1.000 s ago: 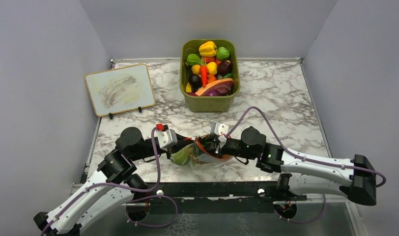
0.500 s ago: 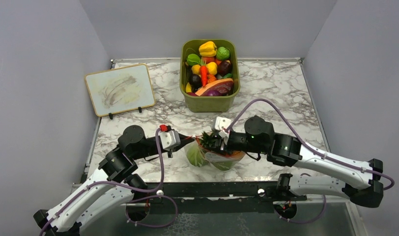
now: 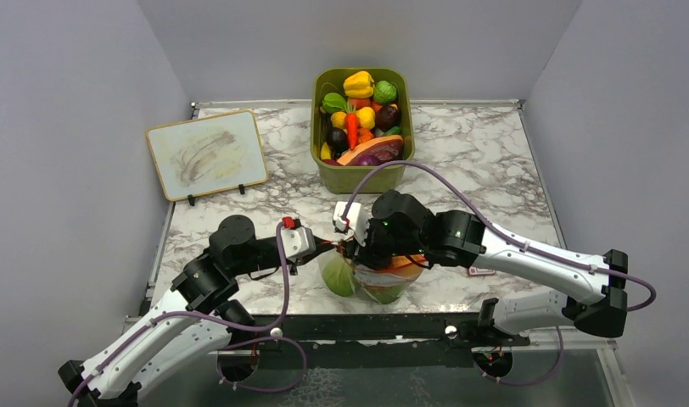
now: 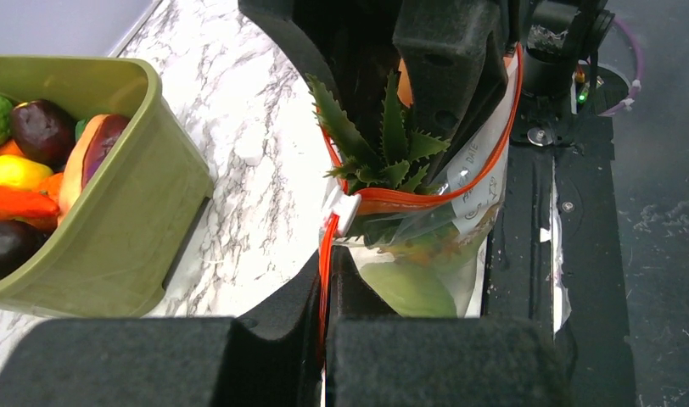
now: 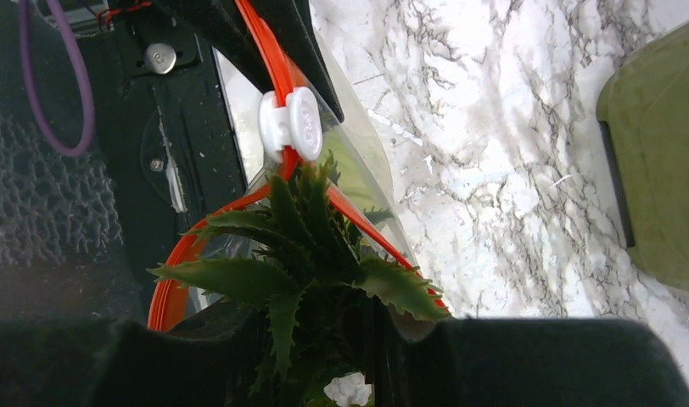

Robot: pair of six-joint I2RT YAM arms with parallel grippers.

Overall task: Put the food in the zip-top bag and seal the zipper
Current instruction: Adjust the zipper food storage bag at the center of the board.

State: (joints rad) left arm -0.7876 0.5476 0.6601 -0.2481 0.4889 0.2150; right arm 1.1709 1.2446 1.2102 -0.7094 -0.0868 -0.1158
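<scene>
Marble table (image 3: 494, 153) | left fingers (image 4: 443, 365) clamped on zipper (image 4: 426, 200); right fingers (image 4: 447, 51) at zip-top bag (image 4: 475, 203) mouth, grip unclear

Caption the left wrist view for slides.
Left gripper pinches orange-red zipper strip of clear bag near white slider; spiky green leaves protrude.

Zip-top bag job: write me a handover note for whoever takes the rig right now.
Left gripper: shut on the zipper end, beside the white slider.
Right gripper: at the open mouth, by the leafy top; grip unclear.
Zip-top bag: upright near the table front edge, food inside.
Left to do: tuck the leafy top in, pull the slider across.
</scene>
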